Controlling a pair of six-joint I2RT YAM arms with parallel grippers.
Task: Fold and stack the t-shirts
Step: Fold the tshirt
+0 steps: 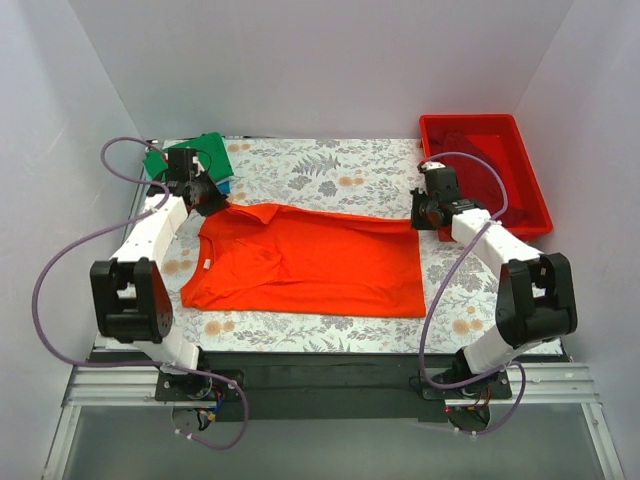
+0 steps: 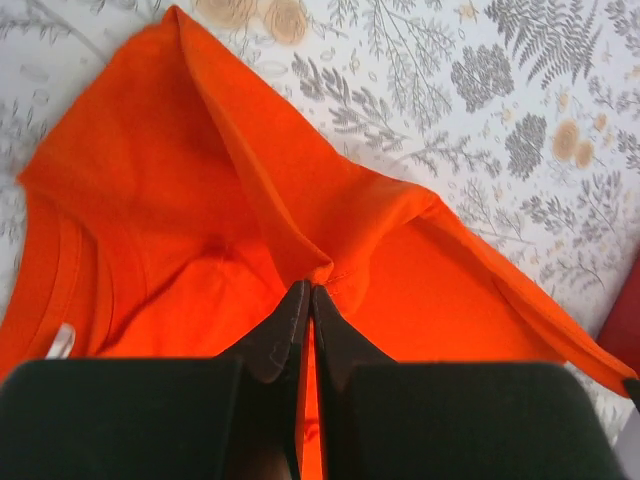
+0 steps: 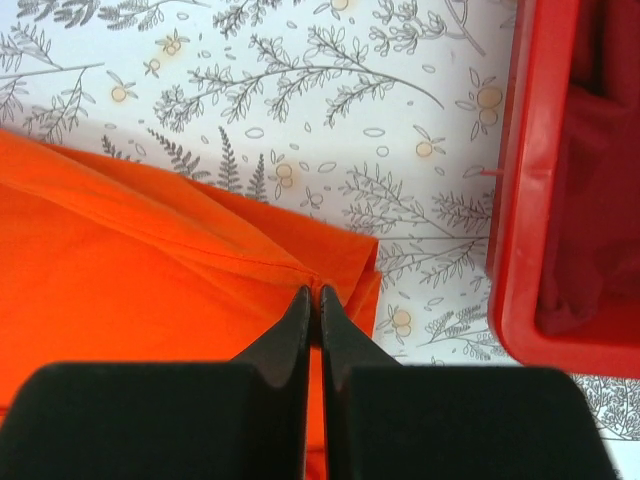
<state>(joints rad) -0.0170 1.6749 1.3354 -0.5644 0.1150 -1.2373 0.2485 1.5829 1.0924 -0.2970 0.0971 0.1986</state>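
A red plastic bin (image 1: 466, 120) sits on the leaf-patterned tablecloth (image 1: 330, 175), far right.

orange-red t-shirt (image 1: 310, 265): plain bright orange-red, no print; small white label (image 2: 62, 340) inside the collar, left of the left gripper (image 2: 310, 290). green t-shirt (image 1: 205, 152), beyond the left gripper: plain deep green, a sliver of blue t-shirt (image 1: 226, 185) at its edge. table cover (image 1: 330, 175): white, printed with grey ferns, leafy sprigs and pale orange blooms. bin (image 3: 515, 200), right of the right gripper (image 3: 312, 292): glossy red; dark red cloth (image 3: 590, 180) inside. both grippers: black fingers. arms (image 1: 160, 225): white, black joints. cables (image 1: 60, 270): purple.
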